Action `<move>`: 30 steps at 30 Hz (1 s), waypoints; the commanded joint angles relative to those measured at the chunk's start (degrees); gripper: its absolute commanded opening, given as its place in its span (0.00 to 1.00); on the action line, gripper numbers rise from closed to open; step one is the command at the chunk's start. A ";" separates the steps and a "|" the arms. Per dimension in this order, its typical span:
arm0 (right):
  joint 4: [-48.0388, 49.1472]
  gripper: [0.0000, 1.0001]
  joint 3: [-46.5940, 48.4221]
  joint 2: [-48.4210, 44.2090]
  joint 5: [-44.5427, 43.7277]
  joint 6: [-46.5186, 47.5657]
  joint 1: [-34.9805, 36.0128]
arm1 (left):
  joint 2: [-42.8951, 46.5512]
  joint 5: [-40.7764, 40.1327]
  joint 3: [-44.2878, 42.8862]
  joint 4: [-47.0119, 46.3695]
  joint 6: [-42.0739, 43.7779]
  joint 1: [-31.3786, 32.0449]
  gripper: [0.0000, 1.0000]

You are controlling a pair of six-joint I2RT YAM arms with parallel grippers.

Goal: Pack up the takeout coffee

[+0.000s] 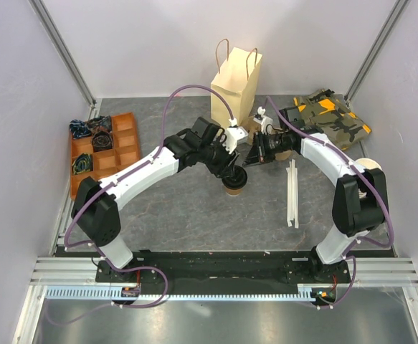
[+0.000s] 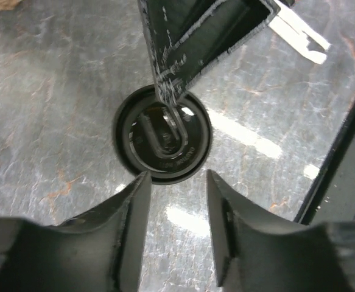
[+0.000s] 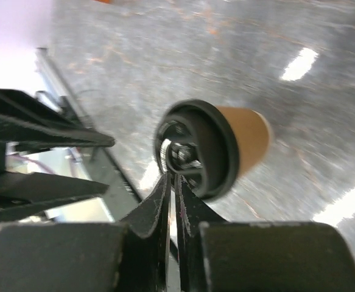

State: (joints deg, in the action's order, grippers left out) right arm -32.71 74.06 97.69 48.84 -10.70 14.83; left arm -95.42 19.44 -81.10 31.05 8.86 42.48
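Below left claw (image 1: 231, 172), top view: takeout coffee (image 1: 234, 188) upright on surface (image 1: 187, 211). Right claw (image 1: 247, 162) just beside it, tan bag (image 1: 236, 82) beyond both, white strips (image 1: 292, 193) in front of right claw. Bare room nearward.
Left wrist: left claw released, fingers (image 2: 134, 204) spread above lid. Right claw's tips hover near lid's far rim.
Right wrist: right claw clenched to thin slit, nothing between. Cup at its tips.
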 commanded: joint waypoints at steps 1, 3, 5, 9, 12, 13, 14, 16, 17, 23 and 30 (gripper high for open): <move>-5.96 0.12 2.57 -3.47 -9.28 5.42 0.11 | -0.04 4.64 0.66 -6.86 -1.74 0.15 0.43; -7.71 0.13 2.93 -3.38 -9.90 6.65 0.11 | 0.06 7.09 2.26 -10.63 -3.76 -0.55 0.39; -9.21 0.13 3.72 -3.12 -10.61 7.62 0.11 | -0.21 9.81 4.10 -13.28 -7.43 -1.78 0.36; -10.71 0.14 4.60 -2.94 -10.87 8.50 0.11 | -1.35 18.68 6.30 -18.82 -16.66 -5.29 0.35; -11.76 0.14 5.21 -2.86 -10.26 9.12 0.02 | -2.40 29.58 10.60 -29.69 -30.27 -9.60 0.32; -11.85 0.15 5.39 -2.94 -10.17 9.20 0.11 | -2.58 31.17 13.31 -33.12 -33.35 -10.22 0.31; -12.03 0.15 5.39 -3.12 -10.17 9.38 0.11 | -2.67 32.84 14.29 -37.42 -37.73 -11.01 0.30; -12.11 0.15 5.39 -3.56 -10.69 9.73 0.20 | -3.02 33.03 15.62 -38.43 -39.36 -11.01 0.30; -12.29 0.16 5.48 -3.65 -11.04 9.99 0.37 | -3.11 32.42 15.88 -38.52 -39.62 -10.93 0.30; -13.08 0.22 6.71 -5.05 -17.54 12.19 3.53 | -3.37 30.48 16.59 -37.11 -39.09 -10.93 0.35; -14.22 0.24 10.04 -4.26 -23.08 13.25 7.66 | -6.27 28.81 15.89 -33.52 -39.01 -10.93 0.33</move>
State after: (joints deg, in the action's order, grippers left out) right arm -46.22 80.09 95.29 30.81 0.67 20.51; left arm -99.63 48.29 -64.29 -3.16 -28.62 31.59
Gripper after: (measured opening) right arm 0.224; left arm 0.336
